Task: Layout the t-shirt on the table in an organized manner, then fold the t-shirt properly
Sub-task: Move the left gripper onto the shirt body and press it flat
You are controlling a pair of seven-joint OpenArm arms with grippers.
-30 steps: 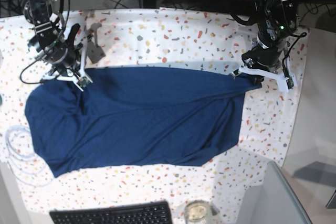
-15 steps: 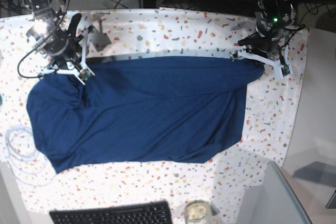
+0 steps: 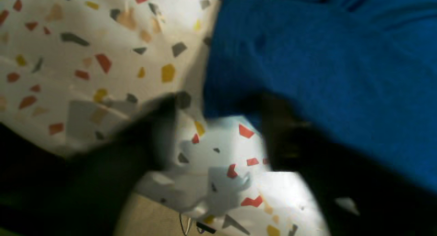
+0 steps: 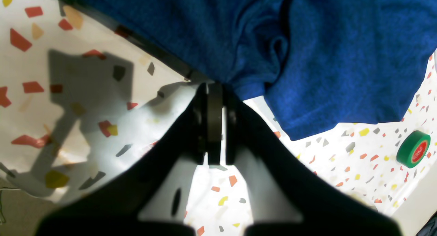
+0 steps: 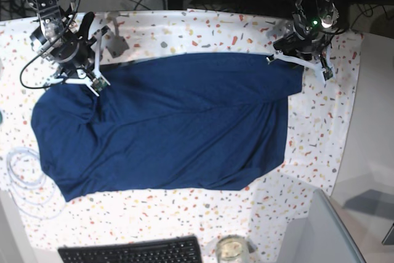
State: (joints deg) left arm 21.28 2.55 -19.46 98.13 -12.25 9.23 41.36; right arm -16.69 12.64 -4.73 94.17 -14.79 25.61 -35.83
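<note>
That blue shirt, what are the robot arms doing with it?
Two robot arms are spreading a navy t-shirt flat on the speckled table. The right end effector is pinched shut on the shirt's edge at one far corner. The left end effector is at the other far corner with its jaws apart, apparently letting go. The shirt lies mostly flat with a few wrinkles, and no folding has been done yet.

I see a black keyboard (image 5: 131,252) and a glass jar (image 5: 231,249) at the near edge, a white cable coil (image 5: 21,180) nearby, and a green tape roll (image 4: 413,149).
</note>
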